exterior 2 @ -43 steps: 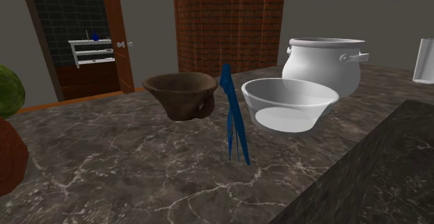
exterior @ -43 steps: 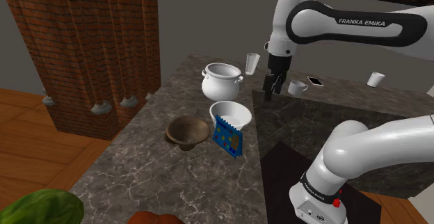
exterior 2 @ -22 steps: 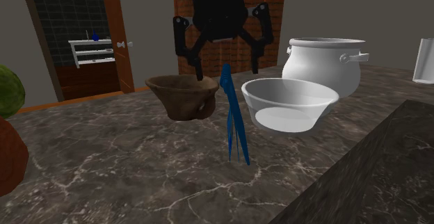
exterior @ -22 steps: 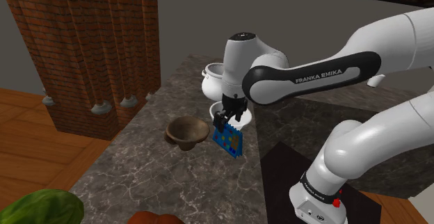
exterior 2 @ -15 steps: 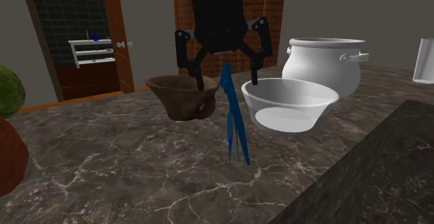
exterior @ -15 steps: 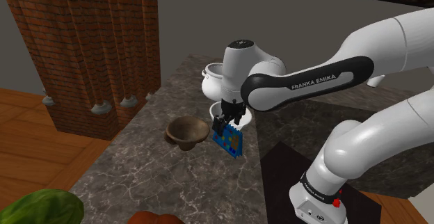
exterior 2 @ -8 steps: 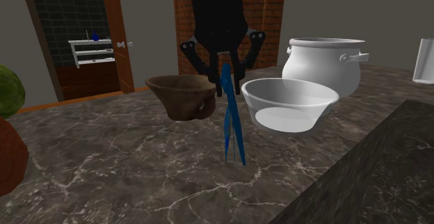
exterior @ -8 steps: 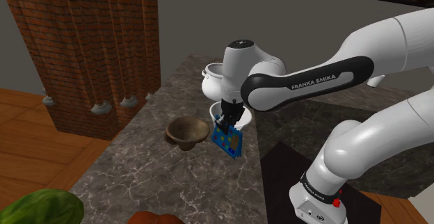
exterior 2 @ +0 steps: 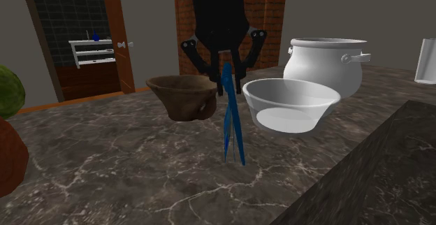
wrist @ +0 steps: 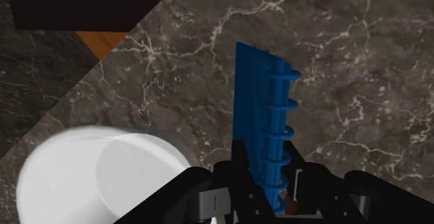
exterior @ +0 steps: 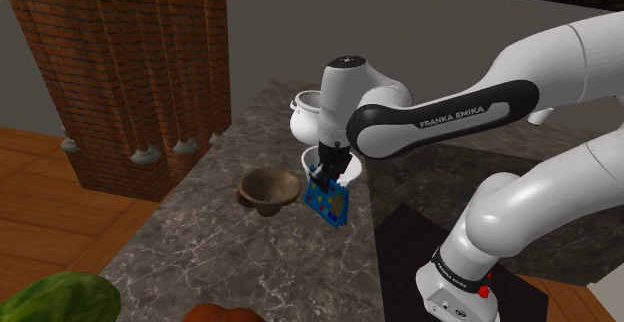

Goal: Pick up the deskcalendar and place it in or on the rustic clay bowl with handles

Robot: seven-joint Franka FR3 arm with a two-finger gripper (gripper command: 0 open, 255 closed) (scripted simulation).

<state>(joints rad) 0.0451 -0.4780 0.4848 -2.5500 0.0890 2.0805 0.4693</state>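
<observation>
Standing upright, blue deskcalendar (spiral edge uppermost) clamped between jaws.

Top edge of blue spiral-bound desk calendar buried in black pincer (wrist view). White round bowl cropped by frame; white two-handled pot half behind white arm.

Your gripper clasps the top edge of the blue desk calendar, just beside the brown clay bowl on the marble countertop, with a white bowl behind.
</observation>
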